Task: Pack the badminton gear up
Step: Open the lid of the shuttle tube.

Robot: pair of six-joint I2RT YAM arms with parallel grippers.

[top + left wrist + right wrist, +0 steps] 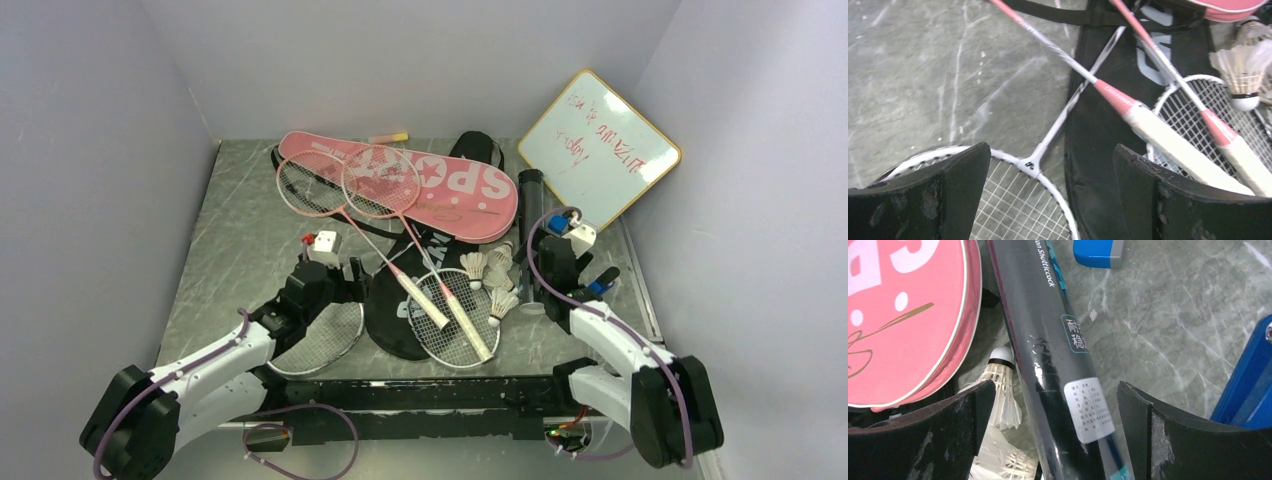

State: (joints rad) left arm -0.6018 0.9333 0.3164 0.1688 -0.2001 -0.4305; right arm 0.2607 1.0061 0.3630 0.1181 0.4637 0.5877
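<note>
Nothing appeared packed yet. The two pink-framed rackets lay with their heads on the pink "SPORT" cover at the far side of the surface. Their white grips ran down across the black cover and over one white-framed racket near the arms.

A second white-framed racket lay directly below the left end effector. Its fingers were spread wide and empty, with the racket's throat showing in the gap between them. The right end effector was likewise released. It straddled the dark shuttlecock tube, which lay flat on the surface just beside the pink cover, with loose feather shuttlecocks next to it. Neither finger touched the tube.

The step in hand looked like the first pick-ups: the tube on the right, the near racket on the left. The right arm would need to settle lower and close squarely across the tube, since a smooth cylinder could roll out of a skewed pinch. The left arm faced a thin frame lying flat, so a low, centred pinch at the throat seemed the likeliest hold.
</note>
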